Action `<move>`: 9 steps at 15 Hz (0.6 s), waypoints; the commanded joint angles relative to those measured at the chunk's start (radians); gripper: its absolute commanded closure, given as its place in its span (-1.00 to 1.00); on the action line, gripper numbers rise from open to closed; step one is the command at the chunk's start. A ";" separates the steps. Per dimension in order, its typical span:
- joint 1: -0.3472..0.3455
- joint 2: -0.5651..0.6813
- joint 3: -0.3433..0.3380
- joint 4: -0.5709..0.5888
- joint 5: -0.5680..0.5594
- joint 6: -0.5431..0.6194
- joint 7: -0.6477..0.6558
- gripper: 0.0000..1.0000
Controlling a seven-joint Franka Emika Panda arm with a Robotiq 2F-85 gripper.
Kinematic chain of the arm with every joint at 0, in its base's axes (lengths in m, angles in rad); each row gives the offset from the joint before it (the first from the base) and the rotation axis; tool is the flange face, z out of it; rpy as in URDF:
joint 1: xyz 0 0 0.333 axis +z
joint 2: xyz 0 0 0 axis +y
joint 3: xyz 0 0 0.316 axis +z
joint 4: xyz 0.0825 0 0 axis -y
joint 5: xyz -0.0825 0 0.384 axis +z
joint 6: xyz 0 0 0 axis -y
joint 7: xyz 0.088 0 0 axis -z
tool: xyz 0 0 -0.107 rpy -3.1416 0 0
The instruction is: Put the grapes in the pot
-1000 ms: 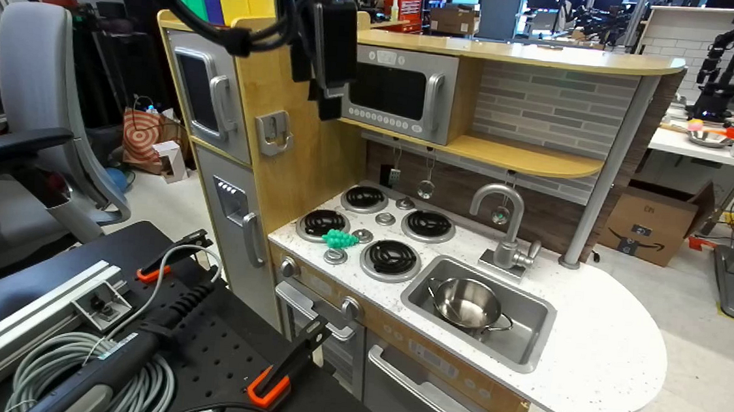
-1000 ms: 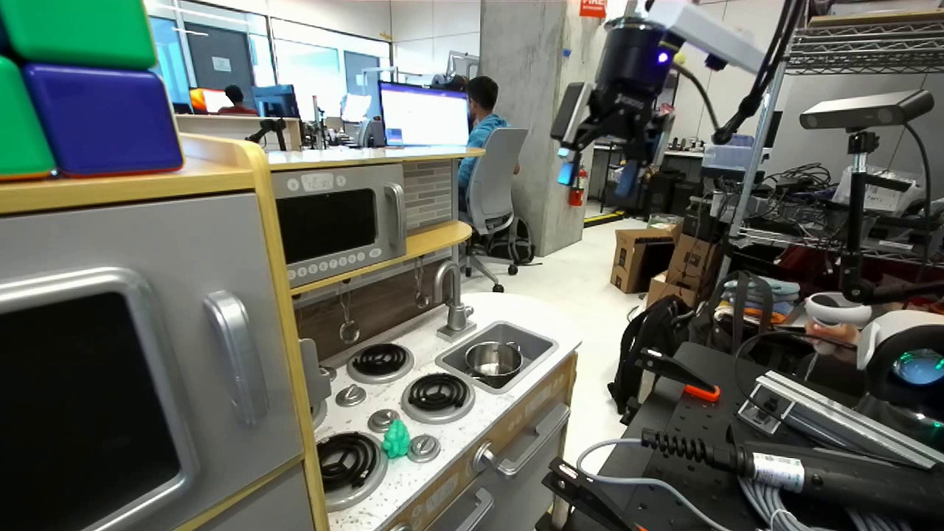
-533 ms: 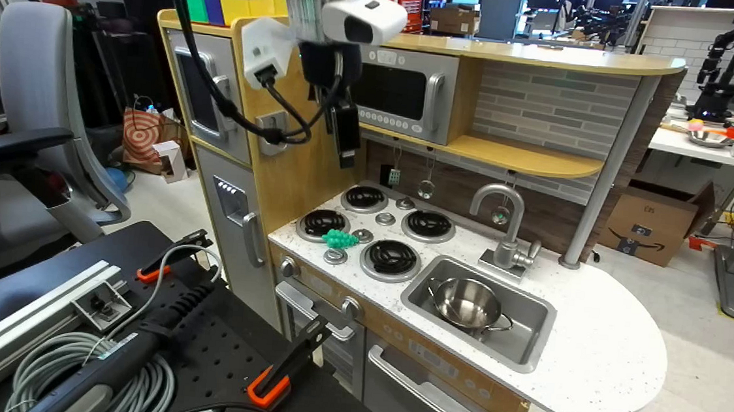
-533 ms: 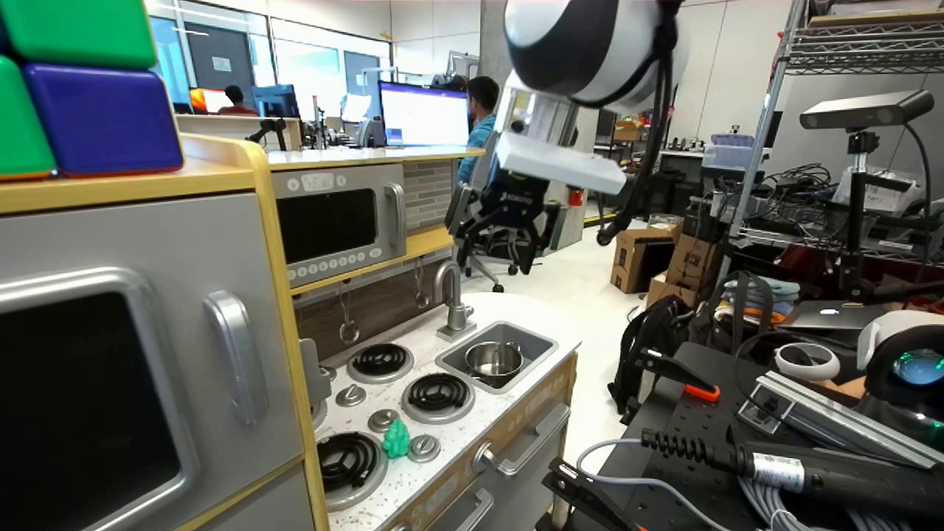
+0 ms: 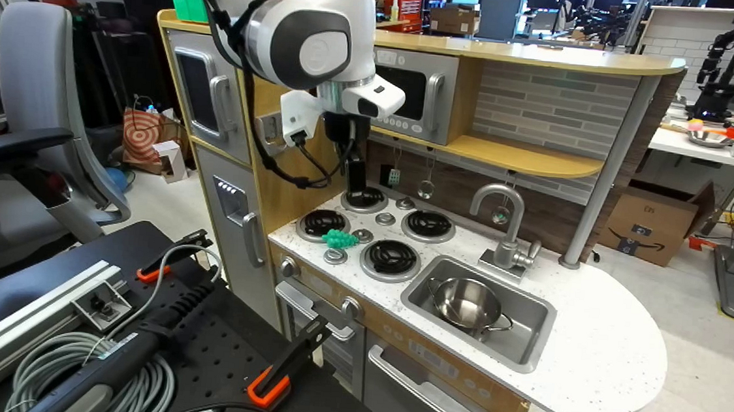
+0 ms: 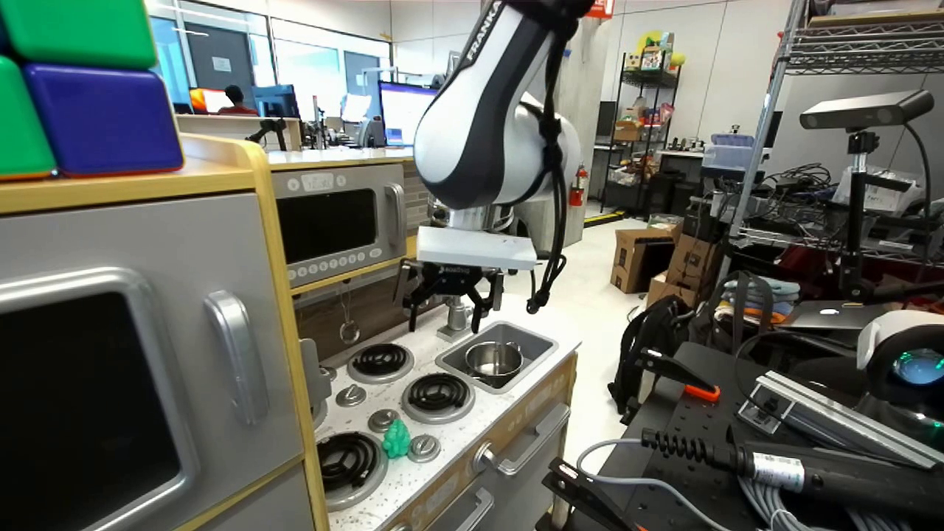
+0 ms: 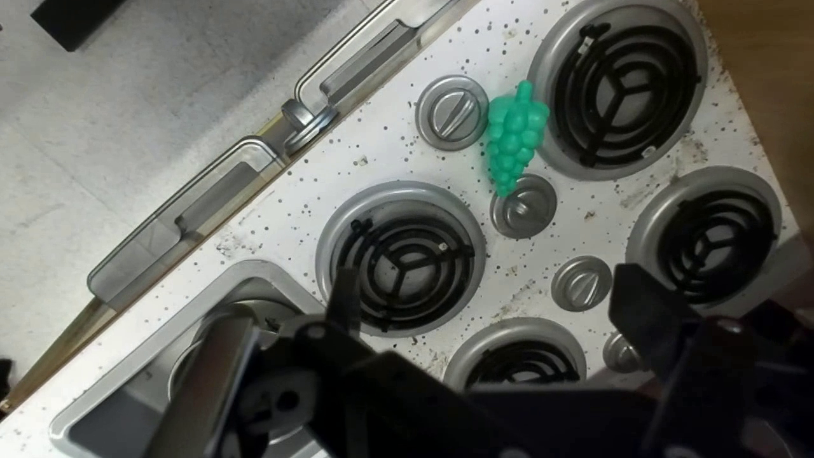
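The green grapes lie on the white stove top in both exterior views (image 5: 338, 239) (image 6: 396, 439). In the wrist view the grapes (image 7: 516, 130) lie between a burner and a knob, their narrow tip over the edge of another knob. The silver pot stands in the sink in both exterior views (image 5: 466, 303) (image 6: 493, 361). In the wrist view the pot (image 7: 267, 308) is mostly hidden behind a finger. My gripper (image 6: 444, 324) is open and empty, above the stove. In the wrist view the gripper (image 7: 486, 280) has its fingers wide apart, with the grapes ahead of them.
The grey sink (image 5: 543, 338) and its faucet (image 5: 510, 233) stand beside the burners. A microwave (image 5: 408, 98) under a wooden shelf is behind the stove. A tall wooden cabinet (image 5: 251, 102) closes off one end. A black table (image 5: 212, 344) with clamps and cable stands in front.
The arm has come down and the gripper has moved from high up to low over the stove. The gripper stays open. The grapes and the pot have not moved.
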State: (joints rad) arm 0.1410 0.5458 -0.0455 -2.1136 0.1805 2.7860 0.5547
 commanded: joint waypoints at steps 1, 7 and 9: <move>0.059 0.125 -0.047 0.137 -0.013 -0.043 0.052 -1.00; 0.065 0.145 -0.045 0.146 -0.018 -0.084 0.020 -1.00; 0.065 0.145 -0.047 0.151 -0.020 -0.089 0.021 -1.00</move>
State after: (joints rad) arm 0.2047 0.6901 -0.0917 -1.9646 0.1593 2.6993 0.5766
